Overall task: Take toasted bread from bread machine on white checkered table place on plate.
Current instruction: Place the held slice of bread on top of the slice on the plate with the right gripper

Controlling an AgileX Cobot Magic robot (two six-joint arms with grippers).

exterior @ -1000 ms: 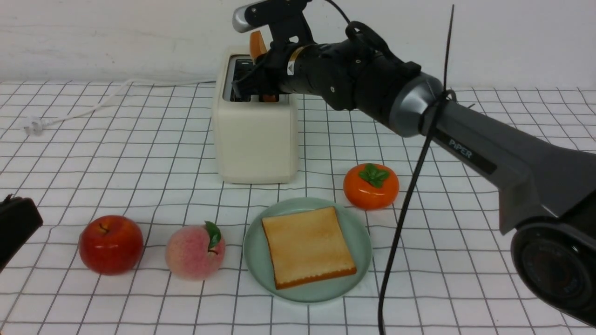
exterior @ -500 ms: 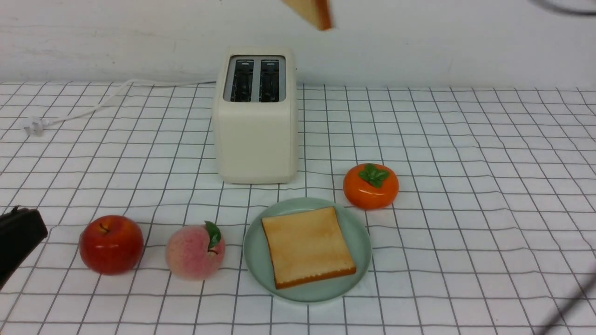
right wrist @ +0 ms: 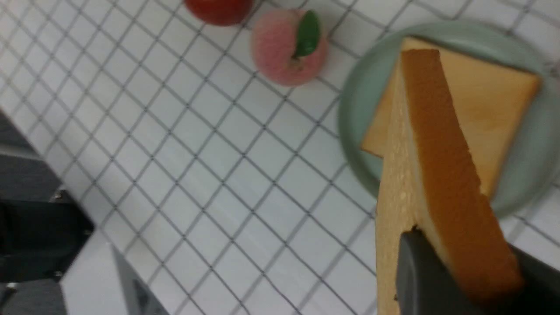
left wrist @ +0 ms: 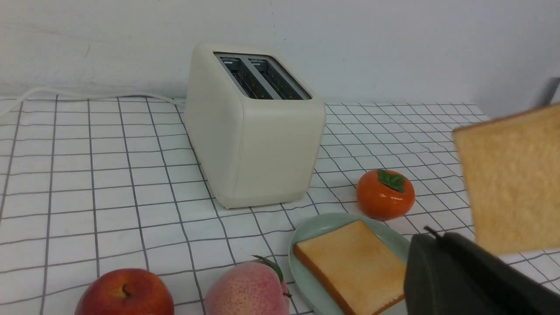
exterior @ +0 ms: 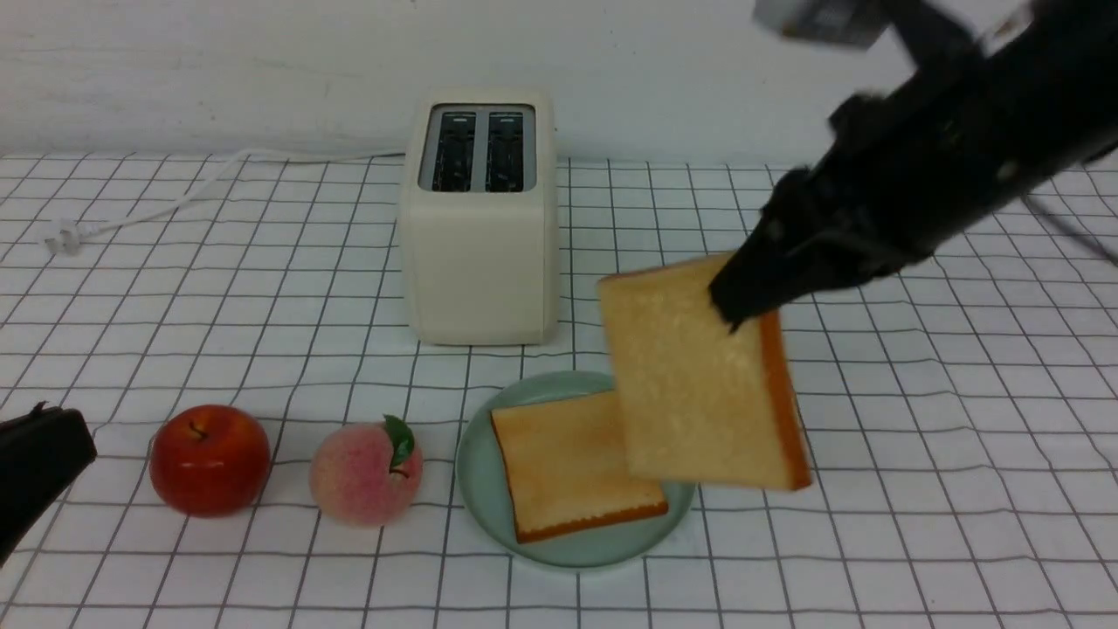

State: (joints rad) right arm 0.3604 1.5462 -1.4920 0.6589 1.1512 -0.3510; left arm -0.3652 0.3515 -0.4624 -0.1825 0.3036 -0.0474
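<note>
**Second slice now above the plate**

The left gripper rests clenched, high over the table. One toast slice lies flat on the plate. The right gripper grasps the second slice by a corner, moved from half a second ago to above the plate's right rim. Behind, both slots of the bread machine are empty.

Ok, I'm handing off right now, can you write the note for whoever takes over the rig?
Right gripper: jaws shut on the second toast slice, which hangs nearly upright in the air above the plate.
Left gripper: shut, empty, high above the left edge of the table.
Toaster: both slots empty.
Done: first toast slice lies flat on the plate.
Left: lower the held slice onto the plate, release, pull back.
</note>
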